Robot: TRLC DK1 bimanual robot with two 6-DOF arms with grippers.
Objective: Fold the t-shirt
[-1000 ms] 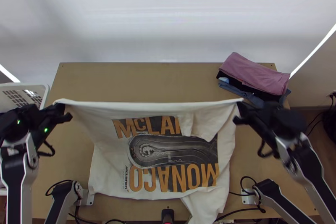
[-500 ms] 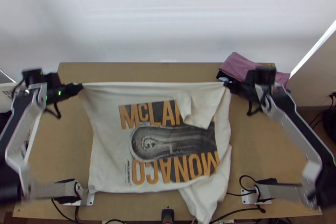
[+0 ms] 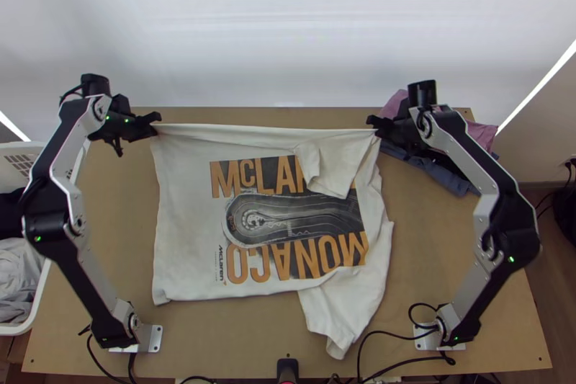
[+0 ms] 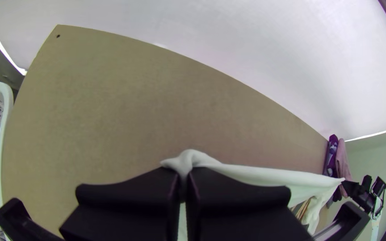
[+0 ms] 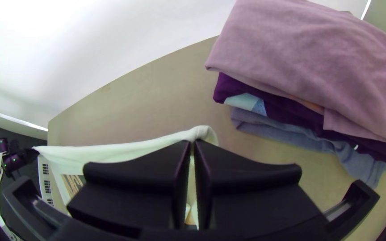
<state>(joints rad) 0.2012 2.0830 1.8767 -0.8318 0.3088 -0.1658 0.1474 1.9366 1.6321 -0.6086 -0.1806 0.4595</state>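
The shirt (image 3: 183, 233) lies print up mid-tabletop (image 3: 119, 225), with my left gripper (image 4: 184, 173) and right gripper (image 5: 193, 143) each pinching one end of its far side, I think to draw that side straight for folding. Its long axis runs left to right, collar end probably toward the right edge, and beyond sits the stack (image 5: 309, 58) by the far right corner.

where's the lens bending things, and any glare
top view: table far edge runs straight, narrow bright strips flank the white backdrop; left wrist view: that edge bows, lower right corner dark; right wrist view: edge bows too, lower left corner dark
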